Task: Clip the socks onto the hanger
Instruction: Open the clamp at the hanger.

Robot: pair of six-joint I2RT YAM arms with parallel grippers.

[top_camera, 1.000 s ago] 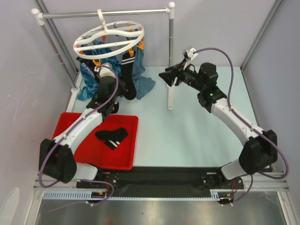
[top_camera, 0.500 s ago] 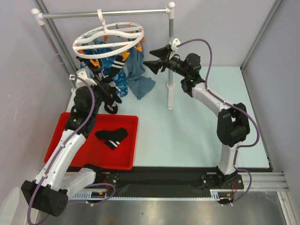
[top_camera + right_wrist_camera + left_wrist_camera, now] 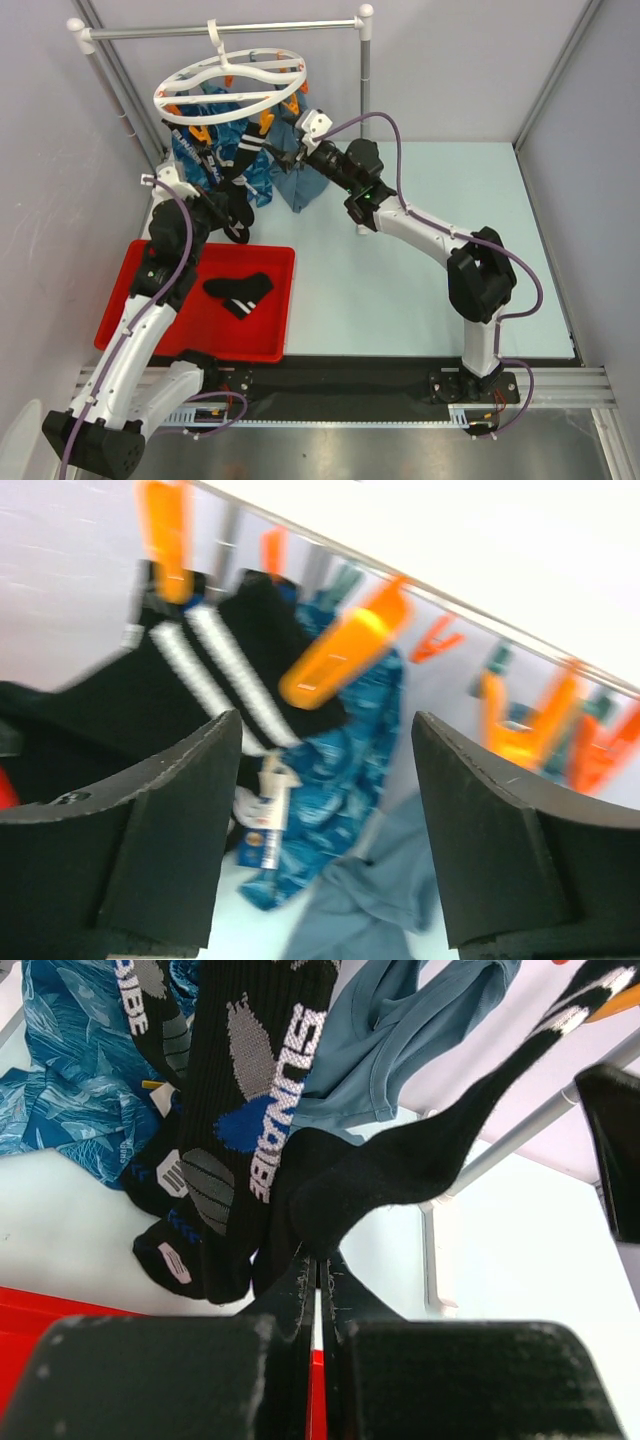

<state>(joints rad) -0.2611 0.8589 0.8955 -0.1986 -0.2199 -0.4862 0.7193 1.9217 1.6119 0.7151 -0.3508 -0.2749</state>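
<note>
The white ring hanger [image 3: 162, 97] hangs from the rail with orange clips under its rim. One black sock [image 3: 400, 1165] stretches from an orange clip [image 3: 340, 655], which sits on its white-striped cuff [image 3: 240, 650], down to my left gripper [image 3: 318, 1260]. That gripper [image 3: 236, 222] is shut on the sock's foot end. My right gripper [image 3: 322, 730] is open just below that clip, in the top view [image 3: 283, 157] beside the ring's front edge. A lettered black sock [image 3: 250, 1110] hangs to the left. Another sock [image 3: 240, 292] lies in the red tray [image 3: 150, 310].
A blue patterned cloth [image 3: 60, 1070] and a grey-blue cloth [image 3: 400, 1030] hang from the same ring, behind the socks. The grey rail stand [image 3: 220, 28] spans the back, and its right post [image 3: 366, 100] stands just behind my right arm. The tray sits at the near left.
My right arm has swung left, up to the hanger's front clips, and its jaws have opened wider. My left gripper drew back to the left with the sock, pulling it taut.
</note>
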